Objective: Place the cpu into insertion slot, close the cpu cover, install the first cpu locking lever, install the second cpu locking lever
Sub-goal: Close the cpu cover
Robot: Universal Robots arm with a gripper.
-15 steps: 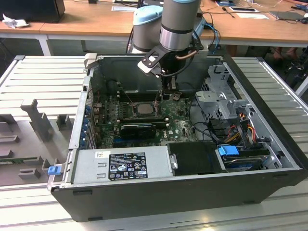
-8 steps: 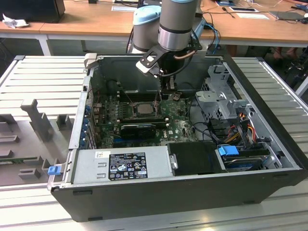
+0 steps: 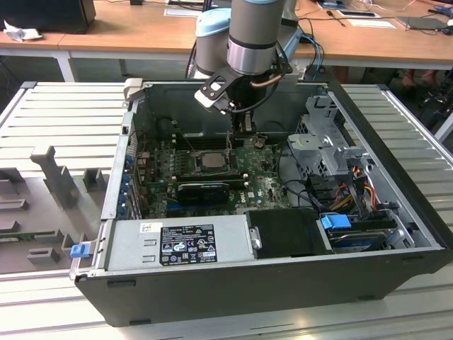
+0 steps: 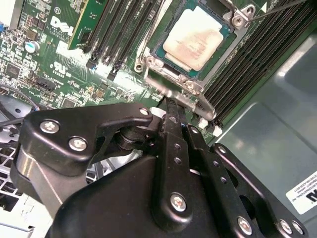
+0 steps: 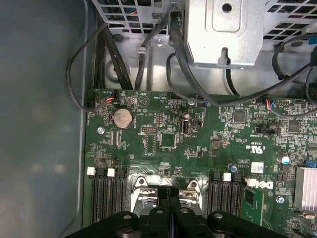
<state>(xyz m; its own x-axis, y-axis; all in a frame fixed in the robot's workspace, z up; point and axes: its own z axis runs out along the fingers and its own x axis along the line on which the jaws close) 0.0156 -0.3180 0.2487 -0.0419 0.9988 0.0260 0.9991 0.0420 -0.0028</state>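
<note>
The cpu (image 4: 193, 37), silver top up, lies in the insertion slot (image 3: 195, 160) on the green motherboard (image 5: 198, 148); it also shows in the exterior view as the cpu (image 3: 210, 160). The cpu cover (image 4: 166, 74) stands open beside it as a dull metal frame. Two thin wire locking levers (image 3: 190, 140) (image 3: 228, 142) stand raised on either side of the socket. My gripper (image 4: 170, 101) is shut, its fingertips pressed together and touching the cover's near edge. In the first wrist view the gripper (image 5: 168, 192) sits right over that edge. In the exterior view the gripper (image 3: 245, 127) reaches down into the case just behind the socket.
Black memory slots (image 4: 247, 54) flank the socket. A black card (image 3: 202, 190) lies in front of it. A metal drive cage (image 3: 325, 142) with cables stands on the exterior view's right, and a power supply (image 3: 177, 244) sits along the front. The case walls (image 3: 134, 106) enclose the board.
</note>
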